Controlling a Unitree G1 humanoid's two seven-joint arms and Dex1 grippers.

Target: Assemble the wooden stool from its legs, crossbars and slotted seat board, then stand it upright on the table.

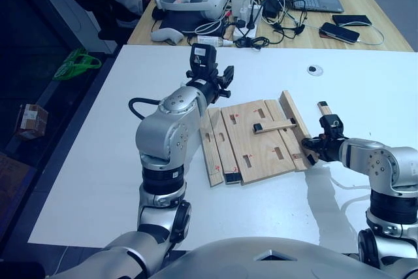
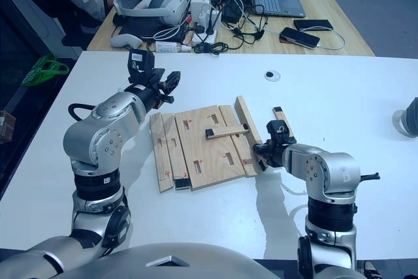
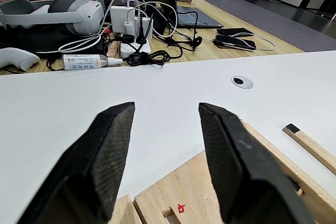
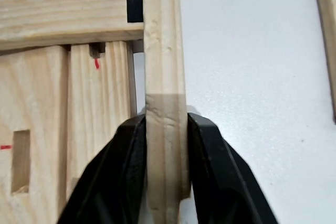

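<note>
1. Left pincer (image 3: 165,153): spread wide, empty, hovering over the far left corner of the loose slats (image 1: 217,148)
2. Slotted seat board (image 1: 251,145): flat on the table (image 1: 98,161), a short crossbar (image 1: 274,127) lying across it
3. Right pincer (image 4: 165,145): clamped on a leg (image 1: 288,104) along the board's right edge, near its closer end
4. Spare stick (image 1: 323,108): just beyond, apart
5. Recommendation: keep the leg square in the grip, clear the crossbar, then align with a slot while the free pincer steadies the board
6. Pose: left forearm reaches forward from a bent elbow; right forearm low, pointing inward
</note>
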